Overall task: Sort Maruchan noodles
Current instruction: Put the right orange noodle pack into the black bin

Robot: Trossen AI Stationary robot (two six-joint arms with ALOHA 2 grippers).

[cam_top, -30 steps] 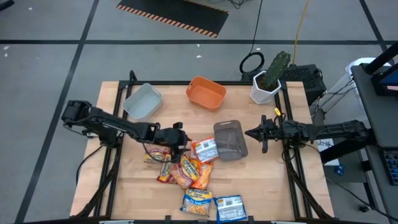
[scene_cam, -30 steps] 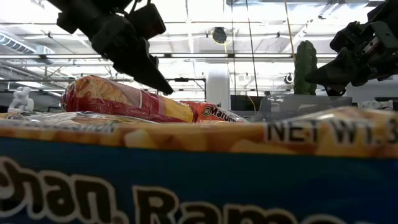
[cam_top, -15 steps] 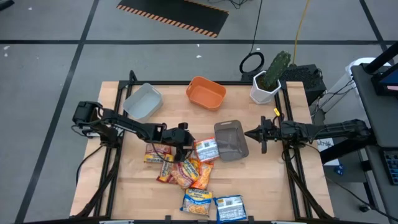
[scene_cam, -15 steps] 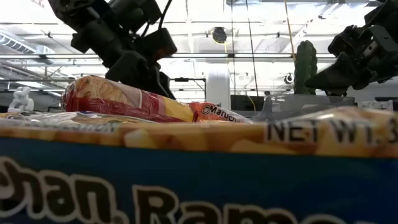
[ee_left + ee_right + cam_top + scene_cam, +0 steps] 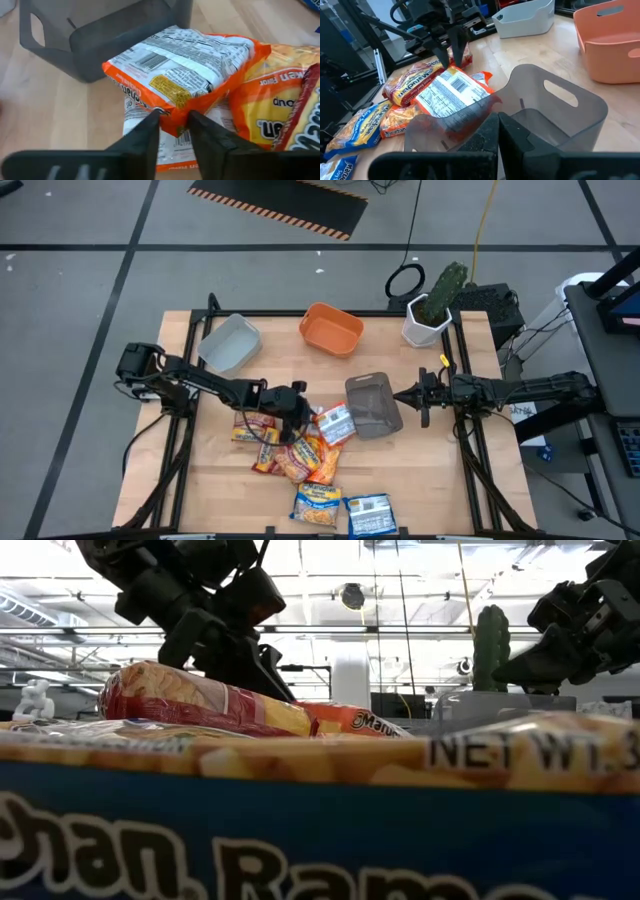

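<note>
The left claw [image 5: 172, 131] is pinching the edge of an orange noodle packet [image 5: 185, 70] at mid-worktop, holding it tilted against the dark grey tray [image 5: 373, 404], while beyond it the right claw [image 5: 403, 394] is hovering closed.

In the low view I read "NET WT." on the blue-and-yellow packet [image 5: 320, 810] at lower frame, with big letters "han Ram" below. The orange packet [image 5: 355, 721] at centre shows "Maru".
</note>
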